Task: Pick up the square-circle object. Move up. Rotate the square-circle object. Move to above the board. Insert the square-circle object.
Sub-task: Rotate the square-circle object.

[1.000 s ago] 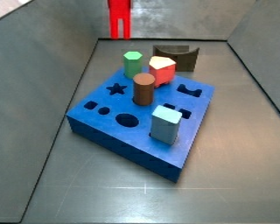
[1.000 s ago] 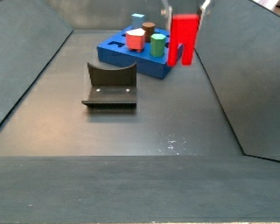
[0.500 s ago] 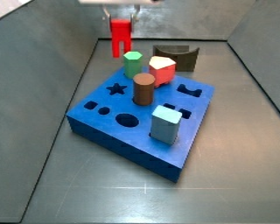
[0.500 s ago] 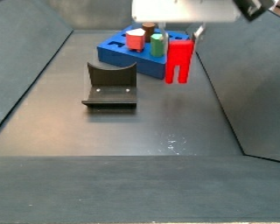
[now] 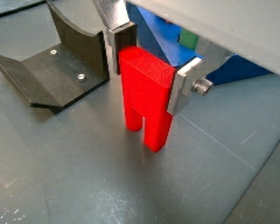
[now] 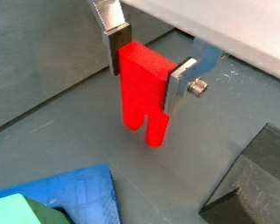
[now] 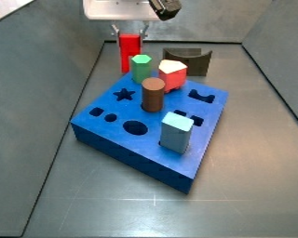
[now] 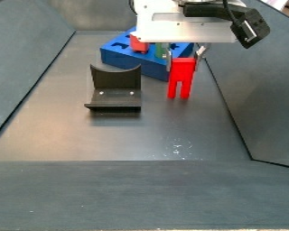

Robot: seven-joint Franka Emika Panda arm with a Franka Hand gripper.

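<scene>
I see the board (image 7: 149, 130) on the floor with its other pegs seated. My end effector (image 5: 152, 72) stands beside it, plates clamped on the square-circle object (image 5: 145, 98), which stands upright, foot apparently on the floor. I judge the lowering done; releasing it here remains.

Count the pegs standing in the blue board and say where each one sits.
4. On the board: green peg at the far edge, red white-topped block beside it, brown cylinder mid-board, pale blue block near the front. The tool grips the square-circle object behind; it may hide more.
</scene>
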